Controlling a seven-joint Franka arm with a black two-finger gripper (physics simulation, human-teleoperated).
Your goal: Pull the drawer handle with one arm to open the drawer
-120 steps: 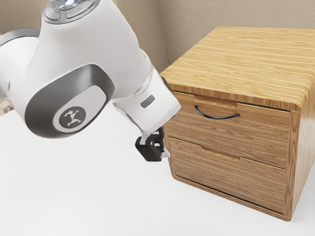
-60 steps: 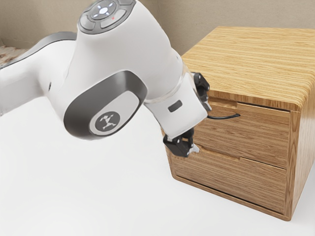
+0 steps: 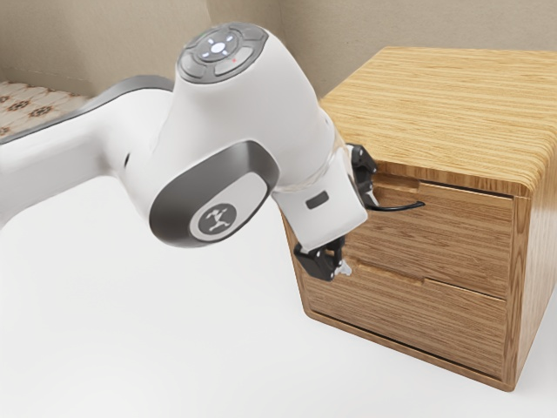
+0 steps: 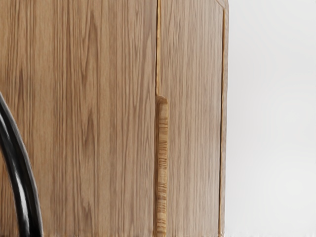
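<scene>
A light wooden cabinet stands at the exterior view's right with two drawers in its front. The top drawer sits flush in the cabinet and carries a thin black curved handle. My gripper is pressed close to the top drawer's front, at the handle's end nearer the exterior view's left, and my white hand covers that end. In the wrist view the black handle curves close beside the hand, across the top drawer's wood grain.
The lower drawer has a recessed wooden grip and no metal handle; in the wrist view it lies beyond the seam. A white floor spreads in front of the cabinet. My bulky arm reaches in from the exterior view's left.
My arm has swung toward the exterior view's right and slightly down, bringing the hand from beside the cabinet to the top drawer's handle. The drawer has not moved.
</scene>
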